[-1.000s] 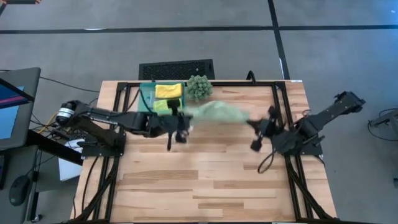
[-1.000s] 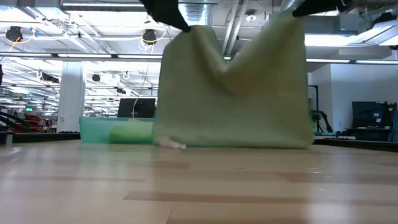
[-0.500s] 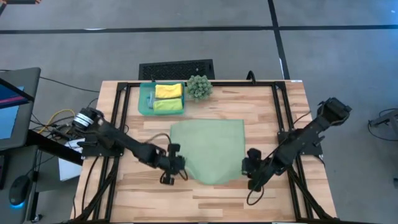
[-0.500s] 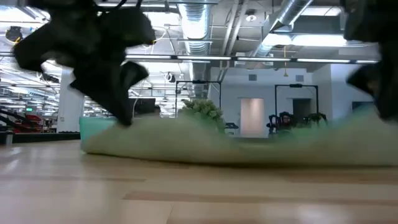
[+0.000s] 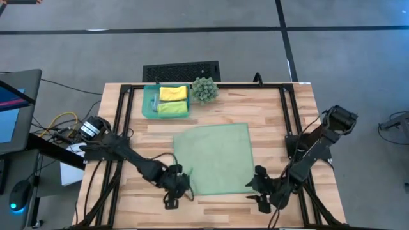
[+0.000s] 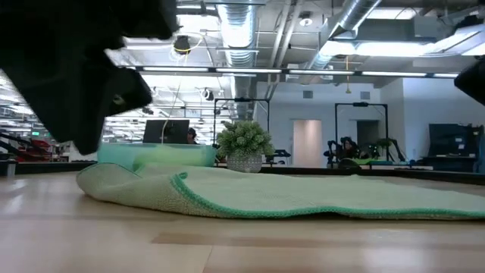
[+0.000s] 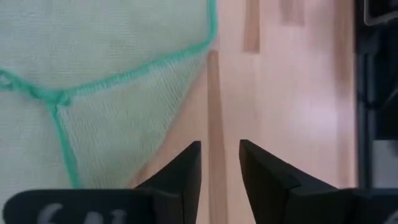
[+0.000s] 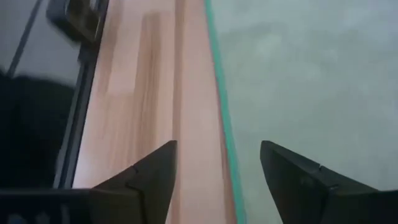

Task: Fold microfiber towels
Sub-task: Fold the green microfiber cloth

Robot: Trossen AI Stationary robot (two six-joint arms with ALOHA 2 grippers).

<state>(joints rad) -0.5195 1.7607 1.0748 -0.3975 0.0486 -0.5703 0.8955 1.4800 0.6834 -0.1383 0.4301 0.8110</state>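
Workshop hall around a pale wooden table (image 5: 211,204)

Seen from above, the table stands on a grey floor (image 5: 192,45) crossed by dark seam lines, with a black vented grille (image 5: 181,70) just beyond its far edge. Beside the table's left side a monitor (image 5: 14,108) shows part of a lit screen, with cables (image 5: 61,121) trailing between the two. Level across the table, the room opens into a large hall: exposed silver ducts (image 6: 241,23) and pipes run overhead, strip lights (image 6: 356,73) glow along the ceiling, a pale door (image 6: 307,142) sits in the far wall, and black frames (image 6: 364,121) stand near it.
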